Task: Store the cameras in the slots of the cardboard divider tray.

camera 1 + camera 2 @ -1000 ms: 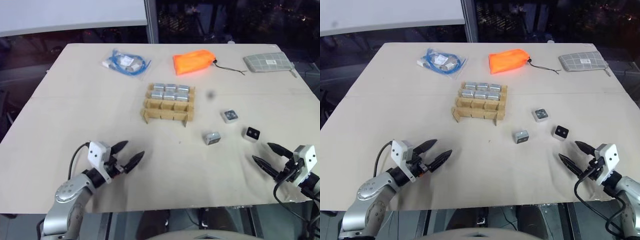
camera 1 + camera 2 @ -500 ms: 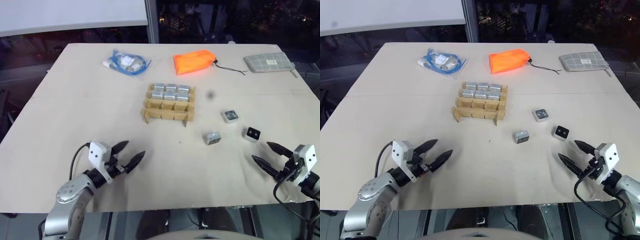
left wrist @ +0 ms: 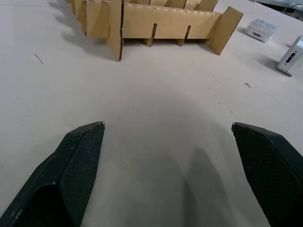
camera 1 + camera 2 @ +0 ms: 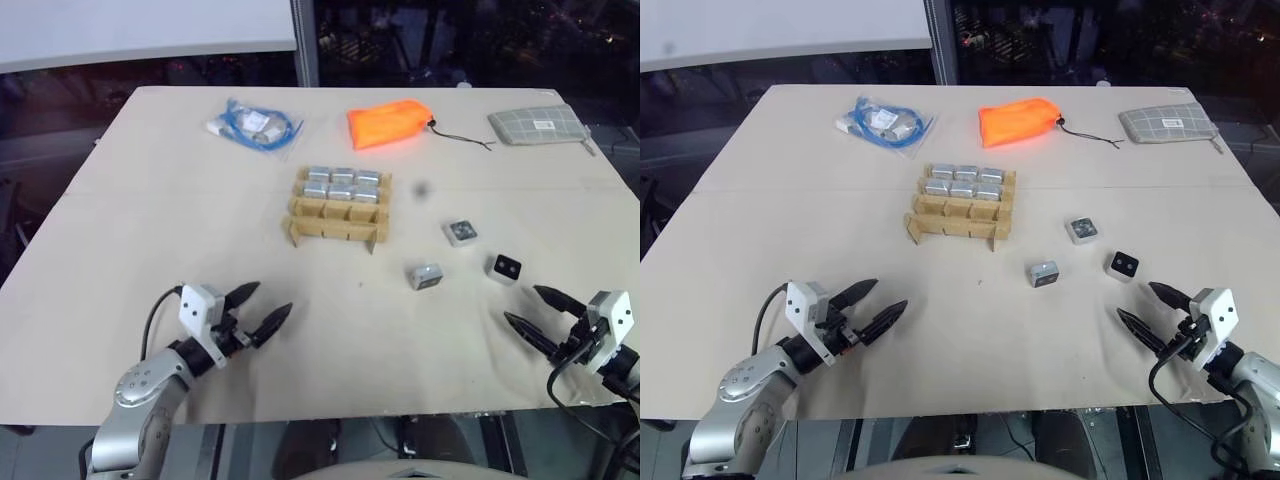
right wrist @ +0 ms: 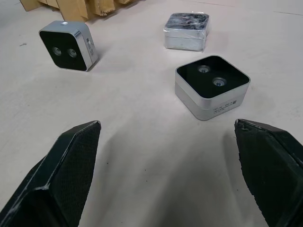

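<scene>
The cardboard divider tray (image 4: pixel 337 215) sits mid-table with several silver cameras (image 4: pixel 343 183) in its far slots; its near row of slots is bare. Three loose cameras lie right of it: one (image 4: pixel 424 276) on its side, one (image 4: pixel 460 232) farther back, one (image 4: pixel 502 267) with its dark face up. My right gripper (image 4: pixel 534 314) is open just in front of that last camera (image 5: pixel 211 87), holding nothing. Down at the table's near left, my left gripper (image 4: pixel 259 311) is open and empty, pointing toward the tray (image 3: pixel 165 21).
Along the table's far side lie a clear bag with a blue cable bundle (image 4: pixel 252 125), an orange drawstring pouch (image 4: pixel 388 124) and a grey checked pouch (image 4: pixel 537 125). The near table edge runs just under both grippers.
</scene>
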Tool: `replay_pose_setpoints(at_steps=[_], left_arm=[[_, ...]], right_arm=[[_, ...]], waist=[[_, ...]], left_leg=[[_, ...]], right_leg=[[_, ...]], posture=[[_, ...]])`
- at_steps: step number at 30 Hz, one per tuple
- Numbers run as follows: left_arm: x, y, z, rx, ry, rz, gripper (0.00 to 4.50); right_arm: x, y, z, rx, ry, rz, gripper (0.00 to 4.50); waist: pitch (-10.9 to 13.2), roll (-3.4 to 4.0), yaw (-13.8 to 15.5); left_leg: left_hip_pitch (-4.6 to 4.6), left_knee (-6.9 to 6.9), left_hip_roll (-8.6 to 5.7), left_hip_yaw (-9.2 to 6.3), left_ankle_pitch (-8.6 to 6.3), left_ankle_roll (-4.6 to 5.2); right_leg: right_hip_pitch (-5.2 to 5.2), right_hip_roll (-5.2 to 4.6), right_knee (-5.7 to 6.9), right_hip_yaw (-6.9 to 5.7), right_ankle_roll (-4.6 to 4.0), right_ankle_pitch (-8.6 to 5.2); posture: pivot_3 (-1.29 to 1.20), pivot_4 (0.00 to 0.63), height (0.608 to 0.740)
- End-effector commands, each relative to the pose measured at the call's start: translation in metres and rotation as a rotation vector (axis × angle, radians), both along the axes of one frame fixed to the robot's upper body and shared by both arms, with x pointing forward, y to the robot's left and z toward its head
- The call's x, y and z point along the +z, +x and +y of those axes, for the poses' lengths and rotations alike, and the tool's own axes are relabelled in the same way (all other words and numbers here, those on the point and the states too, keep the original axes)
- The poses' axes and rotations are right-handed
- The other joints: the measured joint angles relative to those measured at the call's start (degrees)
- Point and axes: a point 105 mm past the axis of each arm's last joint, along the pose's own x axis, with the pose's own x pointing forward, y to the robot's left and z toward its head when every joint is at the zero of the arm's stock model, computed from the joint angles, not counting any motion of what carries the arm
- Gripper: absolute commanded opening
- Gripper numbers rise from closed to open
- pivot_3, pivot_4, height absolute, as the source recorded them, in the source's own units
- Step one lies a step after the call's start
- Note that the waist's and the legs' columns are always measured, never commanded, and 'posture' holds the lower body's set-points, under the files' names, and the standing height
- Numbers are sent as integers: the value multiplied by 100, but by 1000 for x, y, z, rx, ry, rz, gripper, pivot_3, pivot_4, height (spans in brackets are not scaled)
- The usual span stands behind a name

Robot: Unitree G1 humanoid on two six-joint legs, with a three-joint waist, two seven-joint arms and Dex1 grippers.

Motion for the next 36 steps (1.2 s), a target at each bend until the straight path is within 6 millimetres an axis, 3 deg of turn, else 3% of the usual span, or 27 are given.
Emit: replay_pose_setpoints(at_steps=[1,6,9,11,15,23,31,36], left_arm=[[7,-2,-6,-40,3,-27,4457],[14,0,-6,-77,17,-51,4457],[23,-3,-7,-206,87,-83,4457],[36,-6,-6,-300,93,-96,4457],[82,-12,-7,-517,58,-129,4457],[138,-12,-4,-738,287,-152,4457],[171,-11,-10,-795,375,-202,4457],[177,-14,-17,-823,379,-203,4457]], right_arm=[[5,-1,1,9,-4,-31,4500],[4,-2,0,-3,-1,-34,4500],[3,-2,-1,-16,-2,-36,4500],[3,-1,0,-27,-1,-37,4500],[7,11,1,-78,6,-61,4500],[18,37,16,-113,-4,-78,4500],[14,48,17,-126,-36,-34,4500],[15,54,18,-113,-46,-25,4500]], waist=[[0,0,0],[0,0,0],[0,0,-1],[0,1,-2],[1,1,-7],[12,13,-11],[20,20,-8],[23,24,-29]], left_leg=[[0,0,0,0,0,0],[0,0,0,-1,0,0],[0,0,0,-2,0,0],[0,1,1,-2,0,-1],[1,2,7,1,0,-1],[-3,2,-2,6,2,-3],[-7,2,-7,7,16,-27],[-6,2,-6,9,16,-27]], right_leg=[[0,0,0,0,0,0],[0,0,0,0,0,0],[0,3,1,-2,0,0],[-1,6,1,-3,-1,0],[-2,5,3,-2,-1,-1],[-5,7,0,2,22,10],[-8,13,-1,1,24,11],[-9,16,-1,5,24,11]], posture=[[0,150,740],[0,150,740],[0,150,740],[0,150,740],[0,150,740],[0,150,740],[0,150,740],[0,150,740]])
